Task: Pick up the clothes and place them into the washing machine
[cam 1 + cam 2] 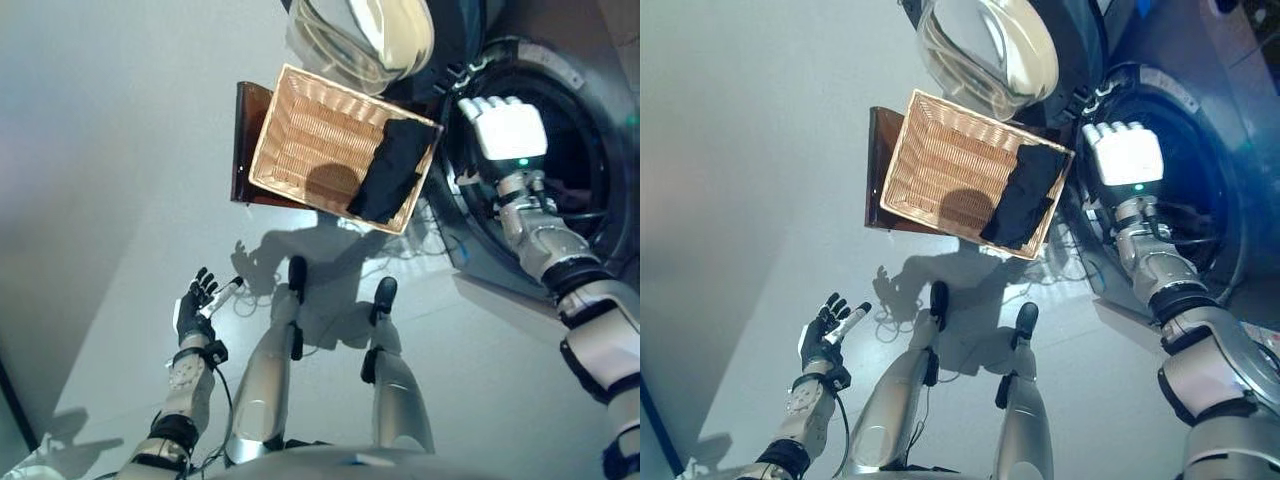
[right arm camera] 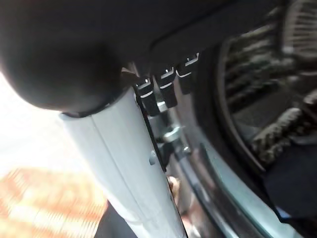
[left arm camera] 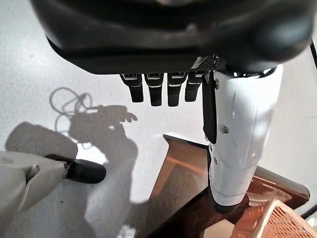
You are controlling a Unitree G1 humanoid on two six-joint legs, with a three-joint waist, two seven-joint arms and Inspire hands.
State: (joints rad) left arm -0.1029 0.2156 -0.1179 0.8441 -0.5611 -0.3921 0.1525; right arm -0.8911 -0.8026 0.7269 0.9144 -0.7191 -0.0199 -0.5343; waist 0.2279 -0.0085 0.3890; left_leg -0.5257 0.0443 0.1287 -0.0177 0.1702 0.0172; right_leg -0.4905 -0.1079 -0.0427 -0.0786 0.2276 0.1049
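Note:
A dark garment (image 1: 393,170) lies crumpled in the right end of a wicker basket (image 1: 305,135). To its right is the washing machine, its round drum opening (image 1: 590,170) dark and its glass door (image 1: 360,35) swung open above the basket. My right hand (image 1: 505,125) is raised at the opening's left rim, between basket and drum, open and empty. Its wrist view shows straight fingers (image 2: 163,89) with the ribbed drum (image 2: 267,99) past them. My left hand (image 1: 195,310) hangs low over the floor, far from the basket, open and empty.
The basket rests on a dark brown stand (image 1: 243,140), which also shows in the left wrist view as a brown stand (image 3: 198,198). Pale floor (image 1: 120,150) stretches to the left of the basket. The machine's front panel (image 1: 480,280) lies close to my right side.

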